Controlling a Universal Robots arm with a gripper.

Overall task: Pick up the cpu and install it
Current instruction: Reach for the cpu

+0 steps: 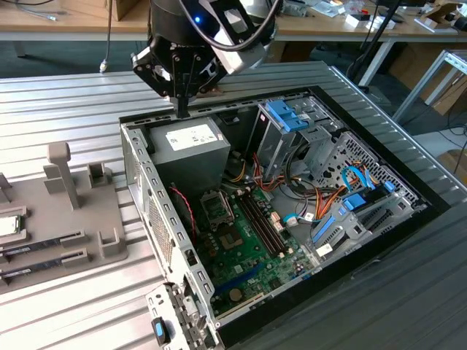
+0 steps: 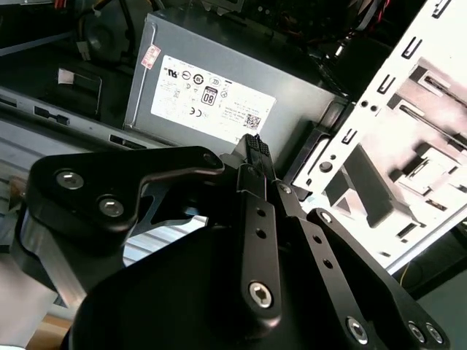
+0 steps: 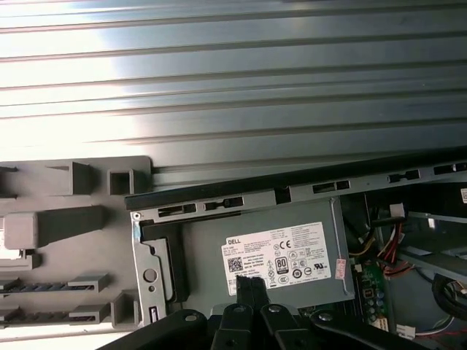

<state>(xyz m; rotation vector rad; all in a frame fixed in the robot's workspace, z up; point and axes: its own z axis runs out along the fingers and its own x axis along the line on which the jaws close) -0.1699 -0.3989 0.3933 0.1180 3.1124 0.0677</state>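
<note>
A ribbed metal table (image 1: pixel 66 95) carries everything, with cluttered workbenches behind it. On the table lies an open computer case (image 1: pixel 139 175), with a grey power supply (image 1: pixel 191 149) in one corner and the green motherboard (image 1: pixel 248 251) with its socket frame (image 1: pixel 217 208) beside that. A grey fixture tray (image 1: pixel 36 208) sits on the exterior view's left. The gripper (image 1: pixel 182 111) hangs over the power supply, its fingers pressed together on nothing. The cpu (image 1: pixel 9 224) rests in the tray, well apart from the gripper. To pick it cleanly, I judge, the fingers should spread before descending, come straight down, and pinch opposite edges so the thin chip stays level.
</note>
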